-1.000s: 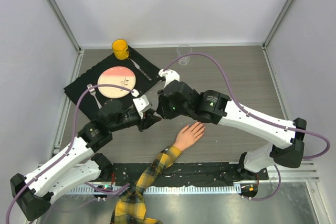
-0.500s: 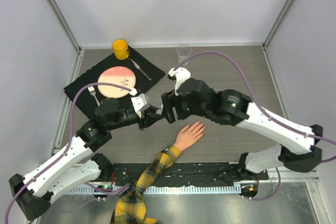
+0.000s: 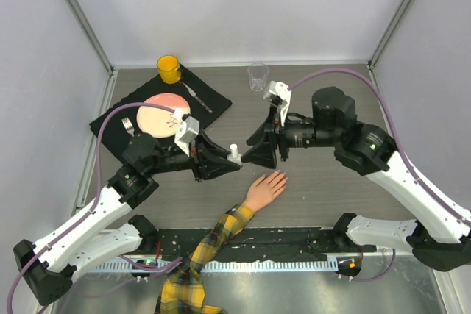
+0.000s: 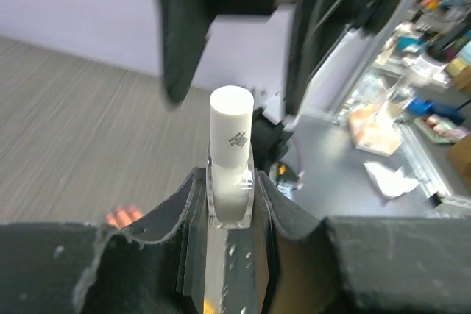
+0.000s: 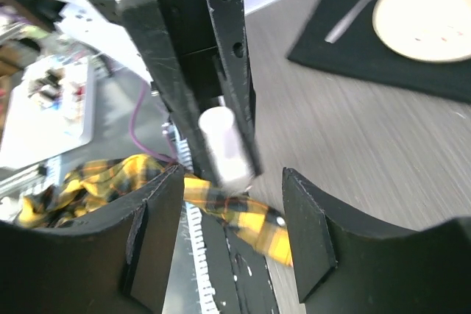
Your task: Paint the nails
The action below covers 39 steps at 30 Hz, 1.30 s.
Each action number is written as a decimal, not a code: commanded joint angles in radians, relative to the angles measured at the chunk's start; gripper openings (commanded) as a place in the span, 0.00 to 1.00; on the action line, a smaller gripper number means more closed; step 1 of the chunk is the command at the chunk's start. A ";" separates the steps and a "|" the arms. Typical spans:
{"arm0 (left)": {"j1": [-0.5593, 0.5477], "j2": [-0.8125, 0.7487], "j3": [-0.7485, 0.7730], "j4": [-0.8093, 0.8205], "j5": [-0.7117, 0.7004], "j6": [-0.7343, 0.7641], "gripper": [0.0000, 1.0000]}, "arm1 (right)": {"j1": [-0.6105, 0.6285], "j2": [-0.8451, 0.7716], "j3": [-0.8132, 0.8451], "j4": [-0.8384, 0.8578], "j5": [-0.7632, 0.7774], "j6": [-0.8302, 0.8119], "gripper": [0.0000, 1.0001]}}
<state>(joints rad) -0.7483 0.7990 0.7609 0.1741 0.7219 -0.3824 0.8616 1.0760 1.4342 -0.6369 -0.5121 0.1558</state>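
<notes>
Tiny dark print on white cap [image 4: 231, 127] of bottle [image 4: 229, 198], unreadable.

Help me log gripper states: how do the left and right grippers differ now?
The left gripper is shut on the white-capped bottle; the right gripper is open and empty. The left gripper points rightward, the right gripper leftward, facing each other. Both are black.
</notes>
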 commanded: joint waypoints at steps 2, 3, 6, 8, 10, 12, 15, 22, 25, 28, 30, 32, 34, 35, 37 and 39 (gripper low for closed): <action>-0.002 -0.012 0.023 0.241 0.079 -0.216 0.00 | -0.036 0.041 -0.038 0.215 -0.305 -0.018 0.59; -0.002 -0.014 0.025 0.245 0.080 -0.220 0.00 | -0.042 0.048 -0.037 0.223 -0.305 -0.018 0.57; 0.000 -0.018 0.029 0.240 0.079 -0.220 0.00 | -0.061 0.039 -0.038 0.272 -0.321 -0.002 0.53; -0.002 -0.015 0.029 0.240 0.079 -0.220 0.00 | -0.070 0.038 -0.035 0.282 -0.330 0.004 0.52; -0.002 -0.011 0.031 0.239 0.085 -0.219 0.00 | -0.081 0.041 -0.038 0.286 -0.356 0.005 0.52; -0.002 -0.009 0.032 0.231 0.088 -0.214 0.00 | -0.084 0.044 -0.046 0.290 -0.371 0.013 0.53; -0.002 -0.006 0.035 0.228 0.090 -0.210 0.00 | -0.085 0.053 -0.061 0.335 -0.397 0.042 0.53; -0.002 -0.003 0.037 0.216 0.090 -0.199 0.00 | -0.090 0.071 -0.052 0.407 -0.420 0.091 0.44; -0.002 -0.003 0.041 0.211 0.090 -0.196 0.00 | -0.090 0.081 -0.063 0.428 -0.437 0.106 0.41; -0.002 -0.003 0.046 0.212 0.088 -0.194 0.00 | -0.090 0.090 -0.072 0.447 -0.448 0.120 0.38; -0.002 -0.003 0.048 0.214 0.086 -0.194 0.00 | -0.090 0.088 -0.081 0.462 -0.454 0.128 0.37; -0.002 -0.003 0.049 0.211 0.085 -0.194 0.00 | -0.090 0.090 -0.083 0.474 -0.454 0.134 0.34; -0.002 -0.003 0.049 0.212 0.086 -0.193 0.00 | -0.088 0.093 -0.084 0.476 -0.453 0.136 0.31; -0.002 -0.003 0.049 0.209 0.085 -0.193 0.00 | -0.091 0.093 -0.089 0.479 -0.450 0.134 0.29; -0.002 -0.009 0.049 0.197 0.067 -0.188 0.00 | -0.088 0.096 -0.092 0.480 -0.454 0.140 0.22; 0.000 -0.018 0.057 0.179 0.016 -0.178 0.00 | -0.088 0.098 -0.100 0.479 -0.457 0.140 0.08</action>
<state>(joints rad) -0.7479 0.7979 0.7677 0.3393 0.7952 -0.5751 0.7757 1.1736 1.3415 -0.2127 -0.9508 0.2790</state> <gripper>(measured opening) 0.285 0.181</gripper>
